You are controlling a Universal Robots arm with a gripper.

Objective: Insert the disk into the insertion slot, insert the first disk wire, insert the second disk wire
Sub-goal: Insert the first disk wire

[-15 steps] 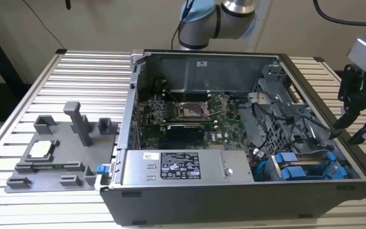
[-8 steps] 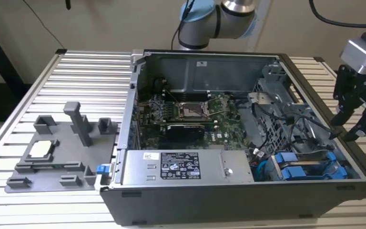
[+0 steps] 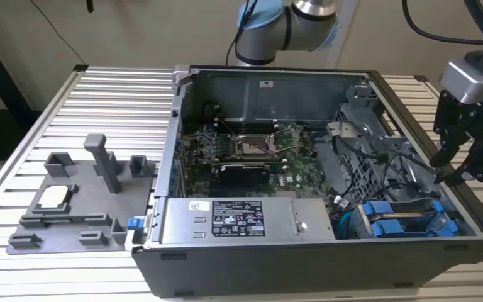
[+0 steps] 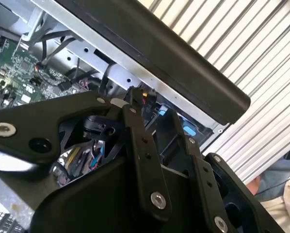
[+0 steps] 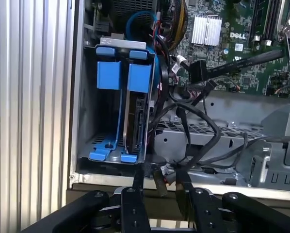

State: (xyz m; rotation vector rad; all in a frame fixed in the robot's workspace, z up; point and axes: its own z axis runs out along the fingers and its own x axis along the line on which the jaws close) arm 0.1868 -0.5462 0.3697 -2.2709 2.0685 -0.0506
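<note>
In the first wrist view the grey drive cage [image 5: 81,111] holds two blue-fronted carriers side by side. The disk [image 5: 135,121] stands on edge in the insertion slot [image 5: 144,145], its blue front [image 5: 139,77] level with the neighbouring carrier [image 5: 108,75]. In the exterior view the blue fronts [image 3: 401,220] sit in the case's front corner on that view's right. My gripper [image 3: 453,176] hangs above the case rim beside the cage, open, its fingertips [image 5: 137,182] apart. A small cable end [image 5: 159,182] shows between them, untouched. Loose black wires with a connector [image 5: 201,73] lie by the cage.
The open computer case [image 3: 309,277] lies on a slatted metal table [image 3: 107,94]. Inside are the motherboard [image 3: 250,148], a power supply [image 3: 241,220] and tangled cables [image 3: 392,170]. A grey fixture [image 3: 82,195] stands on the exterior view's left. A person's sleeve [image 4: 285,194] shows by the table edge.
</note>
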